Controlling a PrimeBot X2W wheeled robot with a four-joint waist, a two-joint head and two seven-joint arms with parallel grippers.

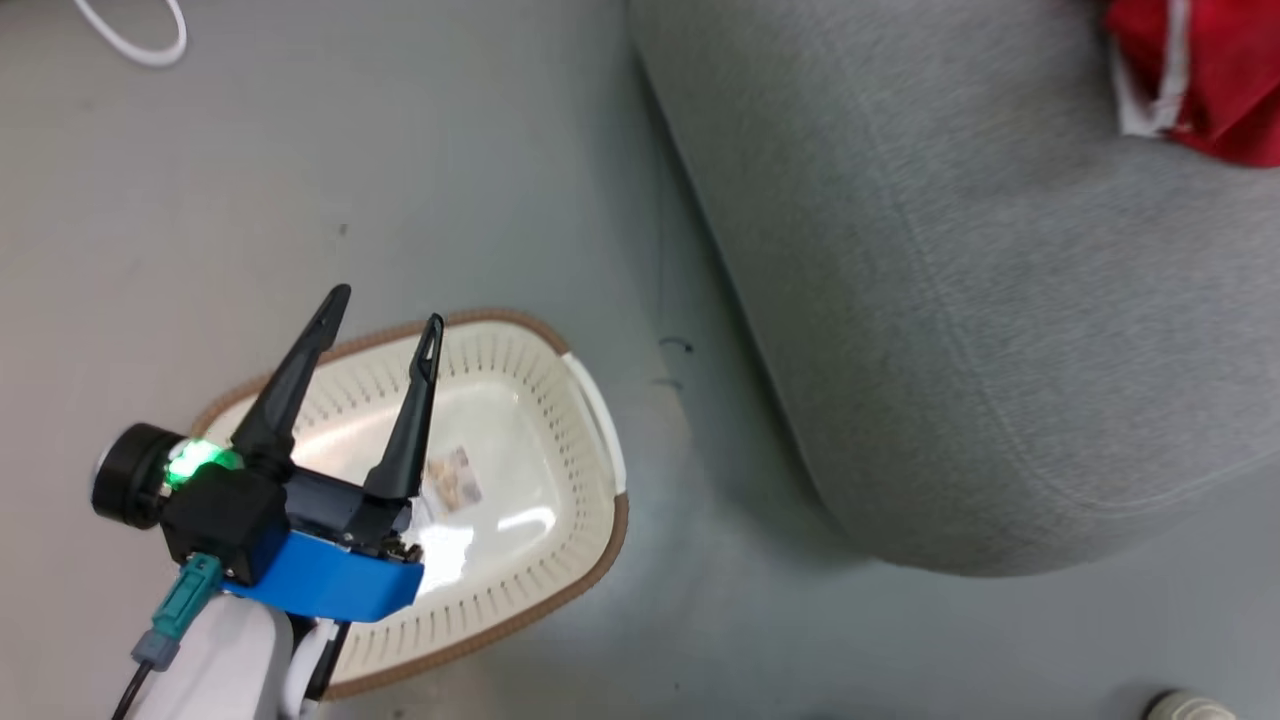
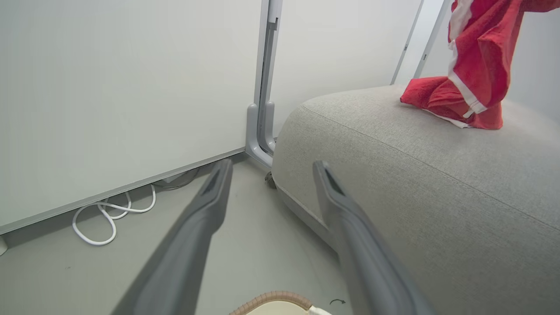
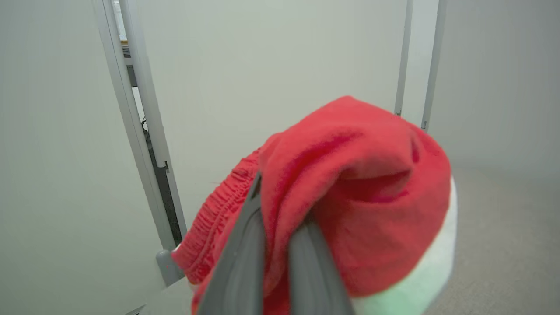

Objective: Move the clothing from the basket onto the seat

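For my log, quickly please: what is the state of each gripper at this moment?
Left gripper: open, holding nothing.
Right gripper: shut on bright red soft fabric clothing with white trim.

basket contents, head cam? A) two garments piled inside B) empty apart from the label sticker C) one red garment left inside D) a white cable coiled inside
B: the inside of the basket is bare down to its glossy bottom, with just the label sticker on it; the clothing is over at the seat.
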